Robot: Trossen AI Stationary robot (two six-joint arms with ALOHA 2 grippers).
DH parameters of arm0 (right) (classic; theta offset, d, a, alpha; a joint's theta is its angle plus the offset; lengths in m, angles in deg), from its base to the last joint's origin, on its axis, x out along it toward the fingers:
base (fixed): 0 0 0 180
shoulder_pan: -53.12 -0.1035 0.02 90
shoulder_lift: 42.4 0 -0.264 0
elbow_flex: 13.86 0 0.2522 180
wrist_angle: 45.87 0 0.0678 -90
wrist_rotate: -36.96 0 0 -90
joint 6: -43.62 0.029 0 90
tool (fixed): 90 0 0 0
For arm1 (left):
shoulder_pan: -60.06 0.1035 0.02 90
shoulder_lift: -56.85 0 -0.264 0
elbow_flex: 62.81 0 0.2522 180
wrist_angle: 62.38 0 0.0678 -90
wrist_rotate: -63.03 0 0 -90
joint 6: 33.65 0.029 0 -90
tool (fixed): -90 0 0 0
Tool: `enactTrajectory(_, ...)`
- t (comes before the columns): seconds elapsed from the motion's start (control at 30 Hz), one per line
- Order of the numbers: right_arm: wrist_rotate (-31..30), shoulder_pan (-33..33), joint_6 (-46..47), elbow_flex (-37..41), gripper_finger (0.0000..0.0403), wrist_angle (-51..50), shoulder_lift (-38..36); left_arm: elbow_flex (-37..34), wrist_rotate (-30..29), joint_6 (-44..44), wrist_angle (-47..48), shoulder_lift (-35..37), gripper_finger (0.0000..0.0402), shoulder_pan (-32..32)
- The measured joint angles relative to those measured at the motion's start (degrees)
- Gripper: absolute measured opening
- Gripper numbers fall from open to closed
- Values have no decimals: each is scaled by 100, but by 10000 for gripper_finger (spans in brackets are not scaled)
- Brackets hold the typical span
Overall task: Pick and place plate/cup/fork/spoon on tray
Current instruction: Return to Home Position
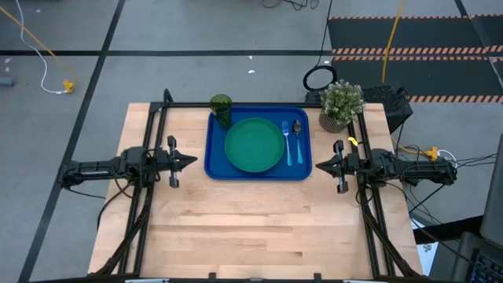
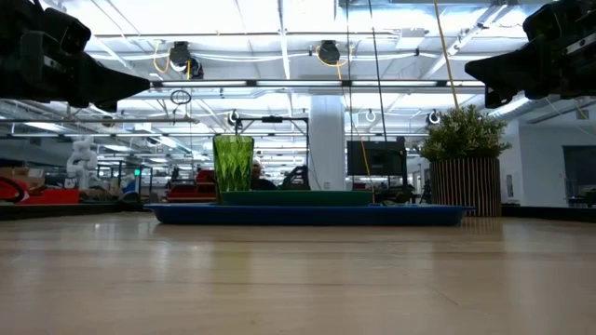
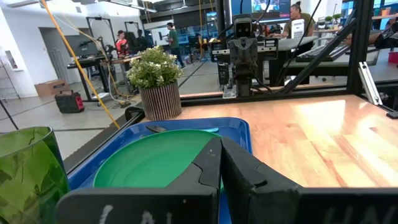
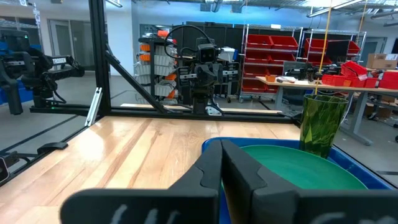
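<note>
The blue tray (image 1: 214, 157) lies at the table's far middle. The green plate (image 1: 254, 145) lies flat in it. The dark-green cup (image 1: 221, 108) stands upright at the tray's far left corner. The fork (image 1: 287, 141) and the spoon (image 1: 297, 139) lie side by side in the tray, right of the plate. My left gripper (image 1: 194, 161) is shut and empty, left of the tray. My right gripper (image 1: 317, 166) is shut and empty, right of the tray. Both hang above the table, as the low view shows.
A potted leafy plant (image 1: 341, 104) stands at the table's far right, beside the tray's corner. A black frame rail (image 1: 236, 104) runs along the far edge. Bare wood (image 1: 251, 228) fills the near half of the table.
</note>
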Motion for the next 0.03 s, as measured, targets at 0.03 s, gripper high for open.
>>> enactTrajectory(0.03,0,-1,0,0,0,0,0,0,0,0,-1,-1,10,0)
